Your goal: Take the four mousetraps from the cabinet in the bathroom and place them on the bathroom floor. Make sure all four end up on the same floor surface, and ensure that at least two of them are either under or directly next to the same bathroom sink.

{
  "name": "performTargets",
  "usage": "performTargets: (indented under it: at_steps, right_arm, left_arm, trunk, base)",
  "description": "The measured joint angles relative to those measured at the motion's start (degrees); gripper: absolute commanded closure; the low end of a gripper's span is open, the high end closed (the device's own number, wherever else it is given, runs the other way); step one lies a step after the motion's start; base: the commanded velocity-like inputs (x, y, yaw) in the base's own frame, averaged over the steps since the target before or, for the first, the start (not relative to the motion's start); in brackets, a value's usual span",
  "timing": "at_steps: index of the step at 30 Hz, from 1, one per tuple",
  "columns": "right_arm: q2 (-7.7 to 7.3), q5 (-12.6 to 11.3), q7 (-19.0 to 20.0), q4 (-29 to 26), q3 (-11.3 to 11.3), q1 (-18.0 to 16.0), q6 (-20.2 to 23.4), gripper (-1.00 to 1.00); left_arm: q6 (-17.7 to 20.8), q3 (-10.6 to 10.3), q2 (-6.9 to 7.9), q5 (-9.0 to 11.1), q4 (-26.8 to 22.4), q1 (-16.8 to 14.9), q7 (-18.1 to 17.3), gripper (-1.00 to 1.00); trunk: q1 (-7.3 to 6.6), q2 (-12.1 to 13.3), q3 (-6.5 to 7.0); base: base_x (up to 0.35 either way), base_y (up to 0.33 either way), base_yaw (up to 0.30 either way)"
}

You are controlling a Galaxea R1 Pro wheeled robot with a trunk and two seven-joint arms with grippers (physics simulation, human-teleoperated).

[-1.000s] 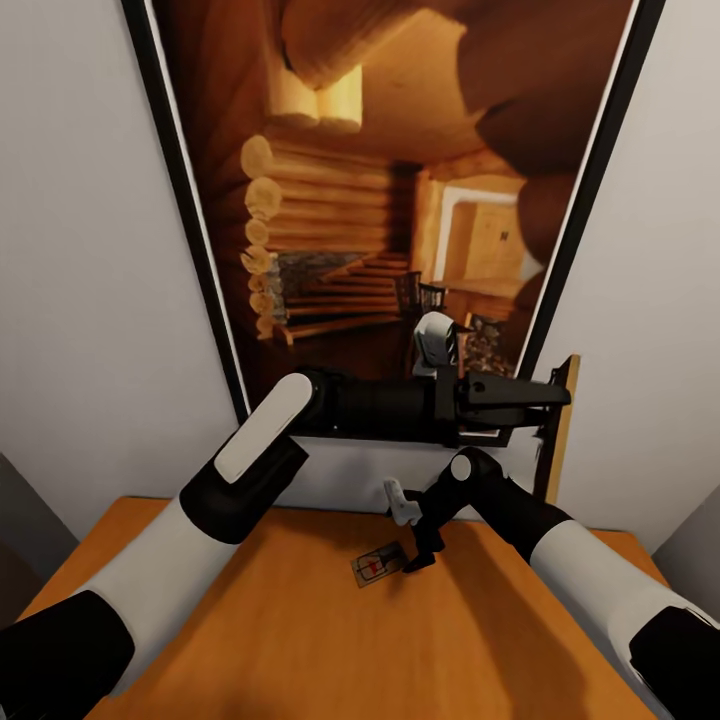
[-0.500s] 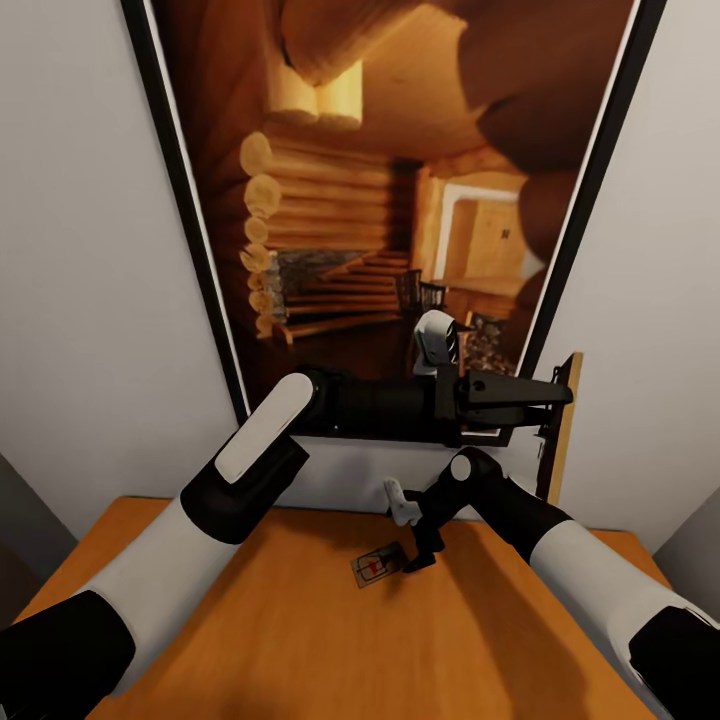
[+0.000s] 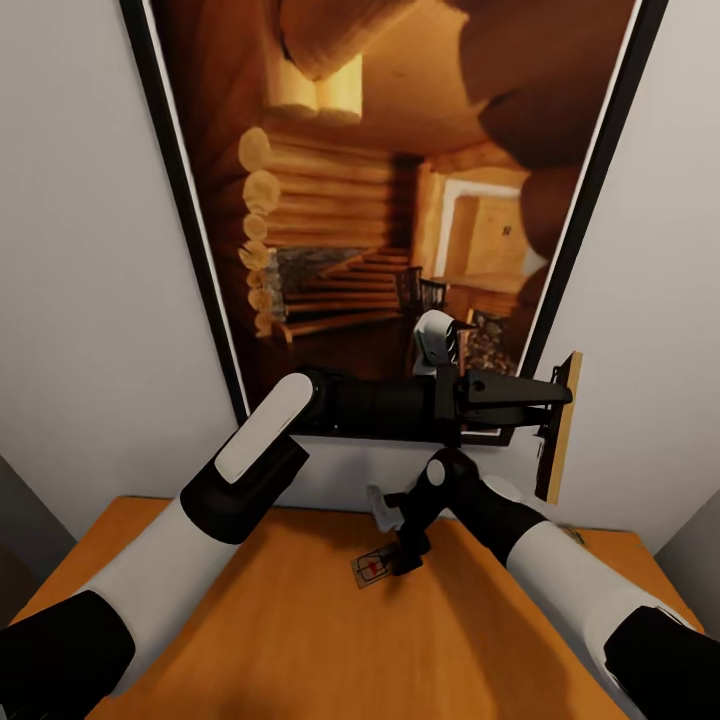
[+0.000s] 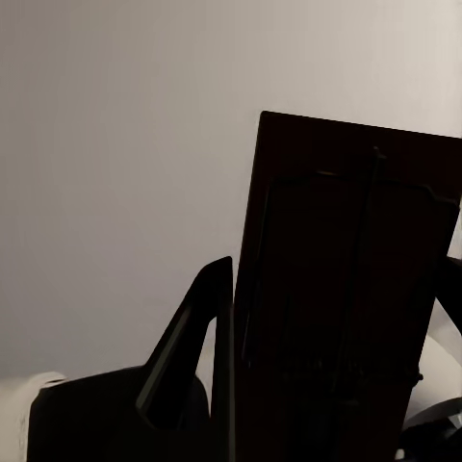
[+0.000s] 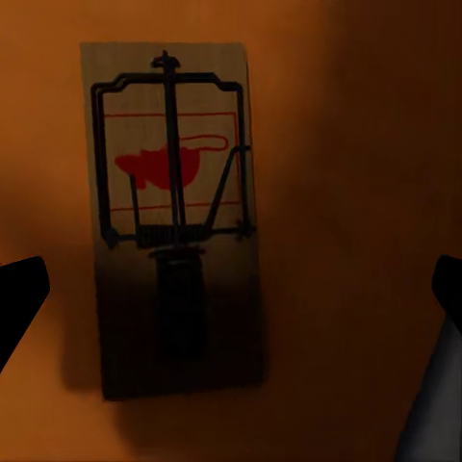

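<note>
One mousetrap [image 3: 371, 569] lies flat on the orange-brown cabinet top [image 3: 250, 620], red mark up. My right gripper [image 3: 407, 558] hangs just over its right end, open; in the right wrist view the trap [image 5: 173, 192] lies between the two spread fingertips [image 5: 19, 300], untouched. My left gripper [image 3: 552, 394] reaches out to the right in front of the wall, shut on a second mousetrap [image 3: 558, 440] that stands on edge. In the left wrist view this trap [image 4: 346, 308] is a dark board beside one finger [image 4: 192, 332].
A large black-framed picture of a log interior [image 3: 390, 200] hangs on the white wall behind the cabinet. A small tan and dark object [image 3: 571, 535], partly hidden by my right arm, lies near the cabinet's back right. The cabinet's front half is bare wood.
My right arm has shifted left, bringing its gripper over the end of the flat mousetrap. The left gripper and its held trap stayed almost still.
</note>
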Motion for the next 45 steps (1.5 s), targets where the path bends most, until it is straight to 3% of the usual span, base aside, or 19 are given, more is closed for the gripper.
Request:
performTargets:
  at_steps: [23,32,45]
  right_arm:
    - [2.79,0.4,0.0,0.1,0.0,0.0,0.0,-1.00]
    - [4.16,0.3,-0.1,3.4,-0.1,0.1,-0.1,-1.00]
    - [4.56,0.2,-0.1,4.5,-0.1,0.1,0.0,-1.00]
  left_arm:
    - [0.0,0.0,-0.01,0.0,0.1,0.0,0.0,1.00]
    - [0.0,-0.1,-0.01,0.0,0.1,0.0,0.0,1.00]
    - [0.0,-0.1,0.15,0.0,0.1,0.0,0.0,1.00]
  trunk:
    - [0.23,-0.4,-0.19]
    - [0.23,-0.4,-0.19]
    - [1.11,-2.0,-0.91]
  base:
    - [0.000,0.000,0.000]
    - [0.000,0.000,0.000]
    - [0.000,0.000,0.000]
